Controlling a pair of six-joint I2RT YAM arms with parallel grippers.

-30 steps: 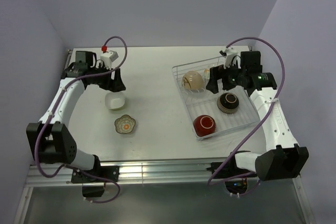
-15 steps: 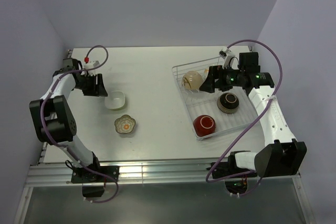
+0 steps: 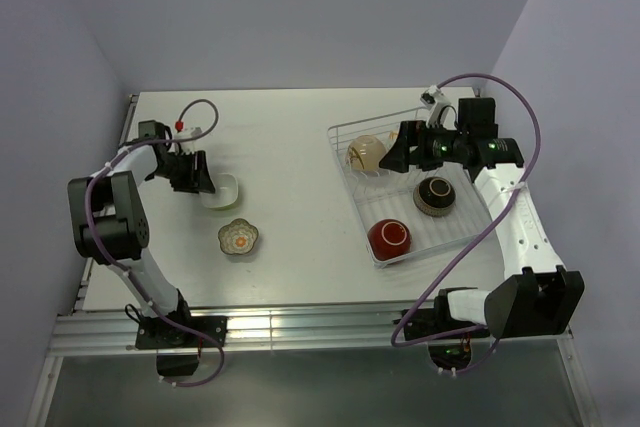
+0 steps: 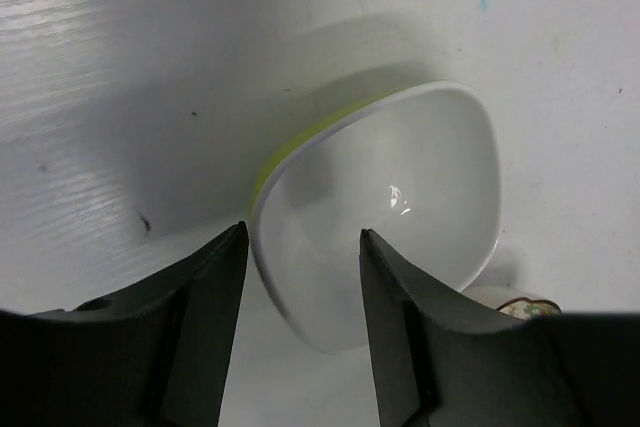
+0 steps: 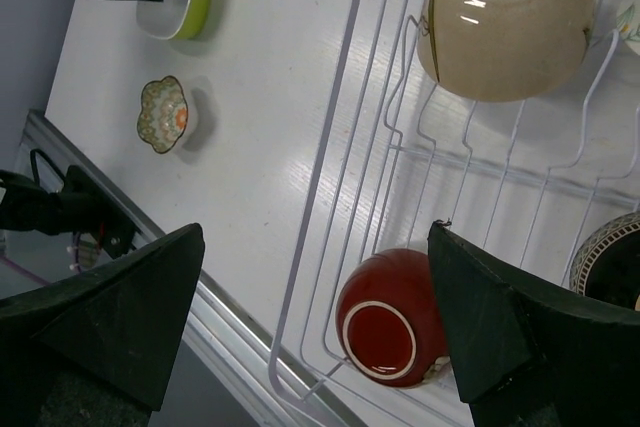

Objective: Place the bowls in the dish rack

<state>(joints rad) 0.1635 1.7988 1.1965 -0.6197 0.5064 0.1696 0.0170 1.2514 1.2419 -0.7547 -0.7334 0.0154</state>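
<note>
So: three bowls sit in the dish rack (image 3: 440, 237) by the table's (image 3: 290, 127) right edge: cream bowl (image 3: 368, 152), dark brown bowl (image 3: 435, 195), red bowl (image 3: 391, 238). Two are on the table toward its left edge, close together: yellow-green bowl (image 4: 400, 207) and flower-shaped bowl (image 3: 239, 237). Left gripper (image 4: 302, 230) is spread, straddling the yellow-green bowl's rim, not clamped. Right gripper (image 5: 316, 232) hangs wide apart over the rack, holding nothing.

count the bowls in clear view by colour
cream bowl: 1
dark brown bowl: 1
red bowl: 1
yellow-green bowl: 1
flower-shaped patterned bowl: 1
total: 5
</note>
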